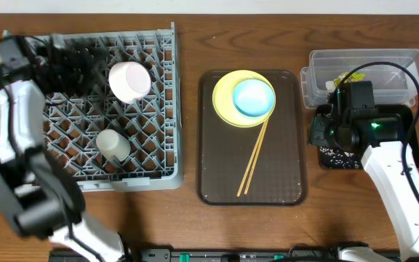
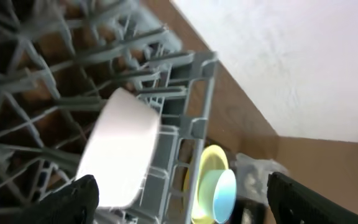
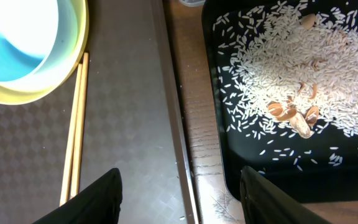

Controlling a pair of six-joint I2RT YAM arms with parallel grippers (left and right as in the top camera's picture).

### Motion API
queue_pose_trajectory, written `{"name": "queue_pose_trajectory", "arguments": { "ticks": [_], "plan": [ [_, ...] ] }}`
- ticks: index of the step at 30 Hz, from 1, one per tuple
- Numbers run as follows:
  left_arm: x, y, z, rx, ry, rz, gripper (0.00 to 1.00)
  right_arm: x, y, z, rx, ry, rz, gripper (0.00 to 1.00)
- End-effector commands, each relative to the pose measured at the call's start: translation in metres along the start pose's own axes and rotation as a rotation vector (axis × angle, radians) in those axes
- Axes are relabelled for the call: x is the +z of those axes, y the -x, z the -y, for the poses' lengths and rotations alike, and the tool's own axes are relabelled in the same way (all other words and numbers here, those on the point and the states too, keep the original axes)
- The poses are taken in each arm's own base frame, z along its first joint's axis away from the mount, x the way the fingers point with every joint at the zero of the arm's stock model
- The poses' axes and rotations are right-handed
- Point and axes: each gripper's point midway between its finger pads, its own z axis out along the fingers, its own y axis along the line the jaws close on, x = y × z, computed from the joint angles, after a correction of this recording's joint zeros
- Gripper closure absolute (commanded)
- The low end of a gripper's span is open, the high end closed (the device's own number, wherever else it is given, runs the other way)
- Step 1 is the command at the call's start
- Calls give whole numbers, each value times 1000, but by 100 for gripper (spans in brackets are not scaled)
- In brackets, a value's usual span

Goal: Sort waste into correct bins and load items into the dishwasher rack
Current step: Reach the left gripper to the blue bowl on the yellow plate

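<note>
Black fingers (image 3: 98,199) of the right pincer (image 3: 179,171) stand wide apart with nothing between them, hanging over the strip of wooden surface (image 3: 188,134) that separates two trays. Just under and outward of this pincer lies the black tray (image 3: 219,112), holding a spread of loose white rice grains (image 3: 278,56) with a few tan husk-like scraps (image 3: 284,111) among them. Beyond it, farther from the robot, the clear tub (image 1: 384,62) touches or nearly touches the black tray, and a small crumpled wrapper (image 1: 338,79) shows inside it, partly hidden by the arm. Inward of the right pincer sits the brown serving tray (image 3: 129,93), where the chopsticks (image 3: 73,137) lie side by side, their far ends tucked at the rim of the yellow plate (image 3: 73,65); the light blue bowl (image 3: 17,37) rests on that plate. Across the surface, the left pincer (image 2: 182,179) is also spread wide and empty, hovering above the far part of the grey rack (image 2: 188,127). Directly below it the white bowl (image 2: 120,149) sits tilted on its side among the pegs, close to the rack's wall. Nearer the robot than this pincer, the pale cup (image 1: 113,144) rests in the same rack, well apart from the bowl.
</note>
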Motion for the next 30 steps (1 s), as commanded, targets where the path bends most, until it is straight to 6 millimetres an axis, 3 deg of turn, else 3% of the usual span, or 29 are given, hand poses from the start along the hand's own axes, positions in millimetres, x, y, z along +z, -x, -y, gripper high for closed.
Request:
{"name": "queue_pose_trajectory", "arguments": {
  "ticks": [1, 4, 7, 12, 21, 25, 30],
  "plan": [
    [-21, -2, 21, 147, 105, 72, 12, -3, 5, 2, -3, -7, 17, 39],
    [-27, -21, 36, 229, 190, 64, 12, -3, 6, 1, -3, -5, 21, 37],
    [-19, -48, 51, 289, 261, 22, 11, -3, 7, -3, -5, 21, 25, 35],
    [19, -98, 77, 391, 253, -106, 11, -3, 10, -8, -7, 46, 32, 34],
    [77, -173, 103, 629, 334, -222, 11, -3, 12, -17, -32, 92, 39, 32],
    [110, -209, 121, 830, 302, -269, 11, -3, 5, 0, 24, 0, 17, 50],
    [150, -247, 137, 1009, 270, -278, 11, -7, -12, 40, 146, -219, -20, 48]
  ]
}}
